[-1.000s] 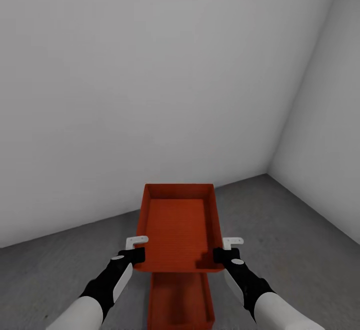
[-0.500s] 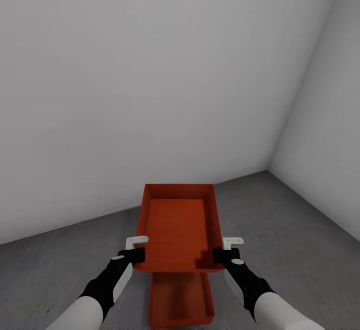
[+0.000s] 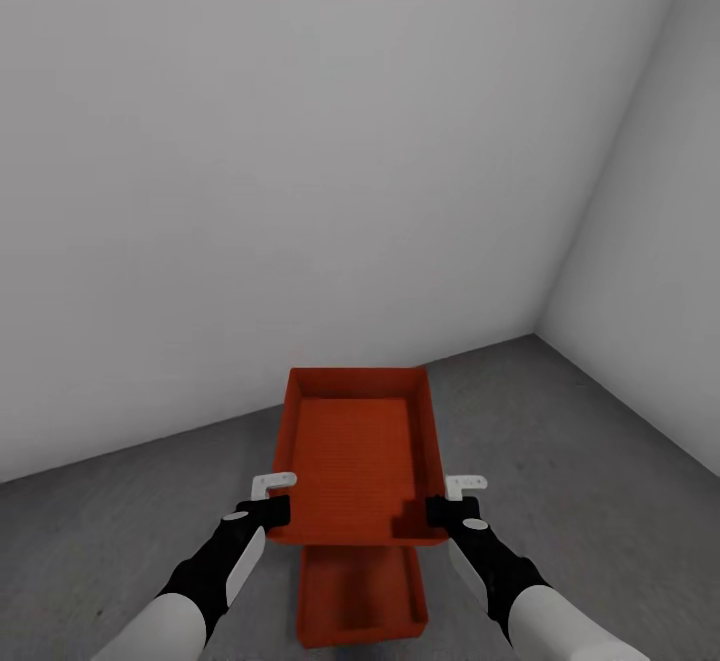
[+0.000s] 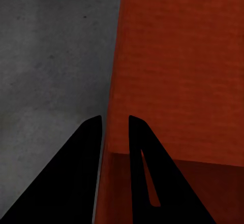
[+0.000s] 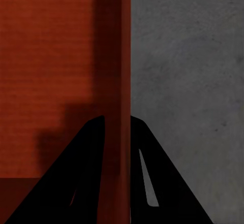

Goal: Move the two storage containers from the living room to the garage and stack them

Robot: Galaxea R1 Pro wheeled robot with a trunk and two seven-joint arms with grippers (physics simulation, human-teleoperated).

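**You are at the stacking step: one container is carried above the other in the garage.**

Your left claw (image 3: 272,497) and right claw (image 3: 450,499) each pinch a long side wall of the upper container (image 3: 358,451), near its closer end; in the wrist views the wall sits between the narrow black fingers (image 4: 91,148) on each side. The lower container (image 3: 362,596) lies on the grey concrete floor (image 3: 590,481), just under and closer to you than the carried one, so the two overlap only in part. I judge the next move needs you to bring the carried container back toward you until its edges line up with the lower one, then lower it level and only after that release both walls.
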